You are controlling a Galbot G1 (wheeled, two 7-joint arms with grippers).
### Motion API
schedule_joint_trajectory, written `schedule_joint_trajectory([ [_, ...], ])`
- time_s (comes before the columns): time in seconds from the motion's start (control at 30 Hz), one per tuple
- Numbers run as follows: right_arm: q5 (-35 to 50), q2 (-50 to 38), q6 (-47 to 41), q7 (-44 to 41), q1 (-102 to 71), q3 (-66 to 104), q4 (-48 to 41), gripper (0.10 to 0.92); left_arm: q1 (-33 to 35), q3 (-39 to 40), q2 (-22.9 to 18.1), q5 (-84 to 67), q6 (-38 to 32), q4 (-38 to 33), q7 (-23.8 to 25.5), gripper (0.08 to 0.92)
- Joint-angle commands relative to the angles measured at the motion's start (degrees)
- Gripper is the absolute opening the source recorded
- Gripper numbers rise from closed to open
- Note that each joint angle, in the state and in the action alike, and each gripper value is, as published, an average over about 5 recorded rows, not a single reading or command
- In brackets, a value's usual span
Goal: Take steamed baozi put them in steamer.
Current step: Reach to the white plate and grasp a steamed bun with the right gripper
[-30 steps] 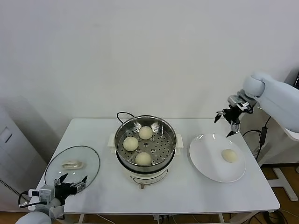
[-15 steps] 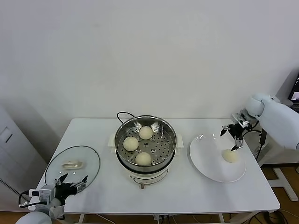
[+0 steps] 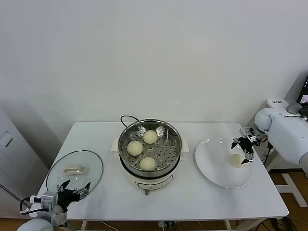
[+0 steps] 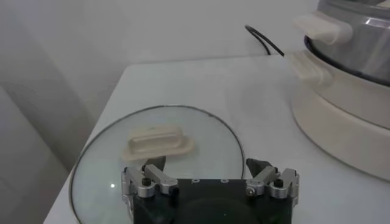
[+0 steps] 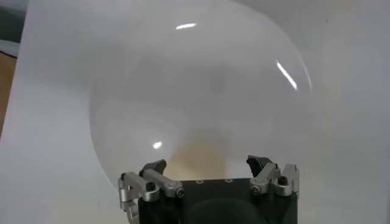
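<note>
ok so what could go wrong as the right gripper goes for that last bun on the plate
The right gripper is open just above the last baozi, which sits toward the plate's outer side; an off-centre close might nudge the smooth bun away or dent it.

Three baozi already fill much of the steamer tray, so the fourth could land on one of them.

The left gripper, open, is parked beside the glass lid; no evident risk there.

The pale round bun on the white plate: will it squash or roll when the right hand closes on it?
The pale cream dome-shaped bun looks soft, so it probably dents under a firm squeeze. Its rounded shape on the smooth, glossy white plate suggests it could slide or roll if nudged off-centre. The open right hand hovers directly over it.
</note>
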Motion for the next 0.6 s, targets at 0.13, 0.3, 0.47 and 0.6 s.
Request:
schedule_joint_trajectory([
  [0.13, -6.1, 0.7, 0.6, 1.6, -4.3, 6.9, -3.3, 0.823, 0.0, 0.2, 0.1, 0.0, 0.0, 0.0, 0.0, 0.823],
  [0.3, -7.9, 1.9, 0.9, 2.4, -5.2, 9.5, -5.3, 0.803, 0.0, 0.2, 0.2, 0.1, 0.0, 0.0, 0.0, 0.823],
  [0.47, -9.0, 3.3, 1.4, 3.7, -5.8, 13.3, -7.7, 0.700, 0.1, 0.3, 0.2, 0.2, 0.0, 0.0, 0.0, 0.823],
  [0.6, -8.9, 3.9, 1.1, 3.6, -5.5, 14.0, -8.3, 0.618, 0.1, 0.5, 0.1, 0.4, 0.1, -0.2, 0.0, 0.823],
])
